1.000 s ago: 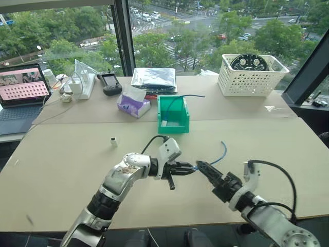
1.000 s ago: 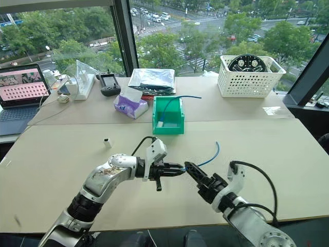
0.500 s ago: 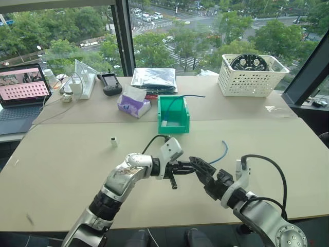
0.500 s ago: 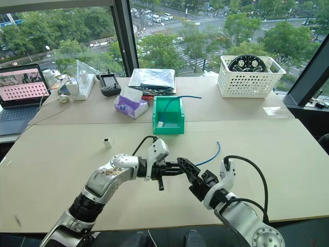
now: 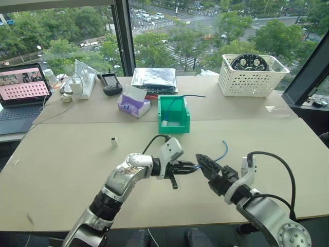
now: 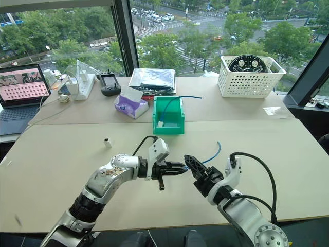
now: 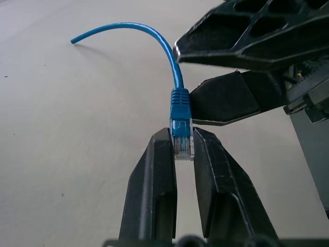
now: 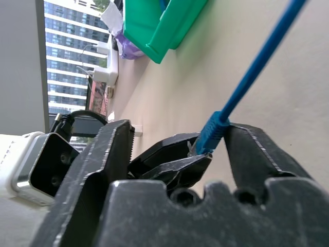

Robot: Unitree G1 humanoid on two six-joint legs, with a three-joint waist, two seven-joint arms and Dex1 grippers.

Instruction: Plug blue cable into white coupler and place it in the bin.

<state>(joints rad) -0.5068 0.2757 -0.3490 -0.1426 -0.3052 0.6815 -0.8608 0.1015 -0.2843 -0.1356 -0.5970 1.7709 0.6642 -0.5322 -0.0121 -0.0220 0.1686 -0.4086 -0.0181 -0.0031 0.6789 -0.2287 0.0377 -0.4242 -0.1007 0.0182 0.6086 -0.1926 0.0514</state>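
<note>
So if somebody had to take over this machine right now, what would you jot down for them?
Left pincer: shut on the clear plug of the blue cable, held above the table.
Right pincer: fingers straddle the cable just behind that plug, with a gap on one side only; not gripping.
White coupler: alone on the table, off to the robot's left, untouched.
Green bin: farther back at the middle of the table, with another blue cable already in it.
Done: cable picked up.
Left: plug the cable into the coupler, then drop the pair in the bin.

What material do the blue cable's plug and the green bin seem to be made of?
The plug on the blue cable looks like clear glossy plastic: metal contacts show through it. The bin seems opaque moulded plastic, smooth and evenly green.
</note>
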